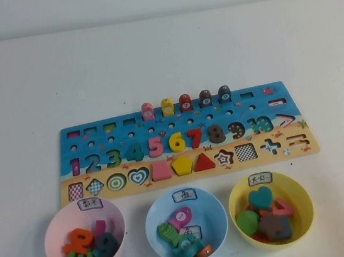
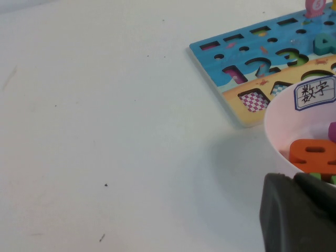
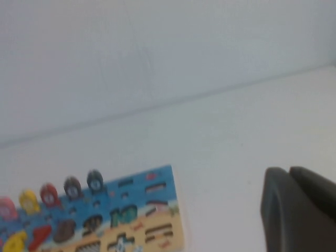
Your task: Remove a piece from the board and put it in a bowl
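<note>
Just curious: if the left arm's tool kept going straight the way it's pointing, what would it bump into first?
Probably the pink bowl, right ahead of the left tool; depth is hard to judge. The right tool is off to the side.

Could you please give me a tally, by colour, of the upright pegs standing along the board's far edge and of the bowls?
Pink peg: 1
Yellow peg: 1
Red peg: 1
Grey-brown peg: 1
Dark-teal peg: 1
Pink bowl: 1
Light blue bowl: 1
Yellow bowl: 1
Total: 8, with 5 pegs on the board and 3 bowls. Both claws sit off to the sides, clear of everything.
</note>
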Available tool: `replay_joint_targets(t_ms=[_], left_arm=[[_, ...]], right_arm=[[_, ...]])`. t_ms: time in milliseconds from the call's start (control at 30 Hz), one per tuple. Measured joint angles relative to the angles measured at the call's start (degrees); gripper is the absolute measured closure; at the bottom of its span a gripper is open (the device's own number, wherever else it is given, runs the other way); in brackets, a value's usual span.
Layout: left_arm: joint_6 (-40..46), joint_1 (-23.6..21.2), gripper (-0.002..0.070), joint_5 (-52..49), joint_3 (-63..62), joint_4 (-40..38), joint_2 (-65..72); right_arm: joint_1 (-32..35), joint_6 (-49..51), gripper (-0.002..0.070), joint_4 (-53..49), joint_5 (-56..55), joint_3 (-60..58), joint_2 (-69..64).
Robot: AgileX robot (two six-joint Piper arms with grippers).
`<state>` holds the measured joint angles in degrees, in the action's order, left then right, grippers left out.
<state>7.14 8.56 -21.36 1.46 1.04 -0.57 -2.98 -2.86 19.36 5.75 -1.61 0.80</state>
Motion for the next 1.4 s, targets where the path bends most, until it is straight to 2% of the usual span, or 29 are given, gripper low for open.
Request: replay_joint_targets(t_ms=[133,267,400,500,667,867,1033,1200,1400], left_arm=[[0.00,0.00,0.0679,0.00,0.00,0.00,0.00],[0.00,0.00,0.0679,0.00,0.00,0.00,0.00],[0.00,0.00,0.0679,0.00,0.00,0.00,0.00],[0.00,0.00,0.0679,0.00,0.00,0.00,0.00],[0.00,0.00,0.0679,0.00,0.00,0.00,0.00],[0.00,0.00,0.0679,0.00,0.00,0.00,0.00],[0.00,0.00,0.0679,0.00,0.00,0.00,0.00],[0.00,0.00,0.0679,0.00,0.00,0.00,0.00],[0.00,0.00,0.0679,0.00,0.00,0.00,0.00]], right_arm=[[0.00,0.27,0.0694,6.29,-5.28,0.00,0.00],[0.00,1.27,0.0694,16.17,-5.36,0.12,0.00],[0.00,1.37,0.0694,20.89,6.36,4.49,-1.68],[0.00,1.37,0.0694,21.41,16.23,11.74,-8.84],[0.00,1.37,0.0694,17.84,32.49,24.48,-25.26],[0.00,0.80,0.0694,10.67,44.62,38.50,-45.26],[-3.95,0.29,0.0694,8.20,45.85,47.90,-58.72],[-12.62,1.56,0.0694,4.60,44.01,59.06,-73.24],[-18.88,2.86,0.0680,-0.35,43.94,73.54,-89.32]])
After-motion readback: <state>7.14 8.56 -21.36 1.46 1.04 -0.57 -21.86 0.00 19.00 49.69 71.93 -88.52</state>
